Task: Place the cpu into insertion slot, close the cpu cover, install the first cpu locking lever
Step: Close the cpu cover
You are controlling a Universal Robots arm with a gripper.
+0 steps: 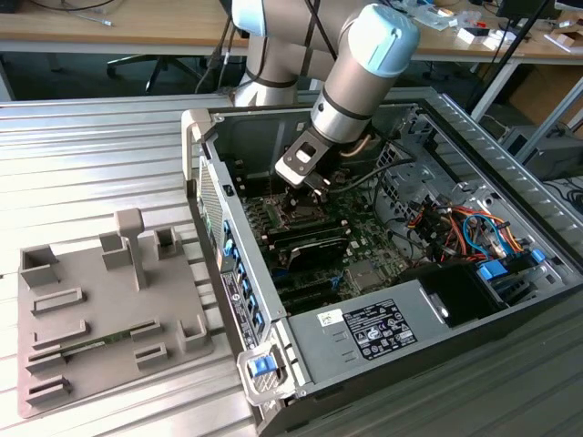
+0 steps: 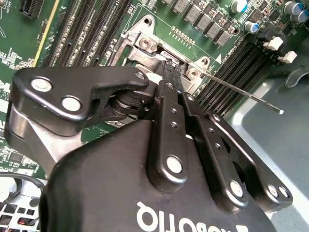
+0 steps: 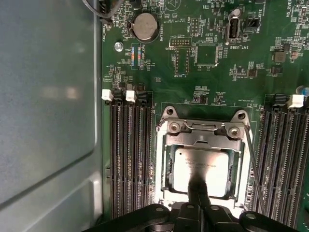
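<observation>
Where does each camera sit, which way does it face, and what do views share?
Exterior view: off the arm, looking down into the open computer case; arm and gripper show.
First wrist view: on the wrist, facing the motherboard squarely, cpu under cpu cover; gripper tip shows.
Second wrist view: behind the gripper, looking along it; its body shows.
Both wrist views share the locking lever and memory slots.

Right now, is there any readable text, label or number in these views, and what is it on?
Power supply label: print too small to read.
cpu top face: faint markings, too small.
Motherboard: tiny white codes, too small to trust.
gripper body: white lettering, cut off at the picture's edge.
</observation>
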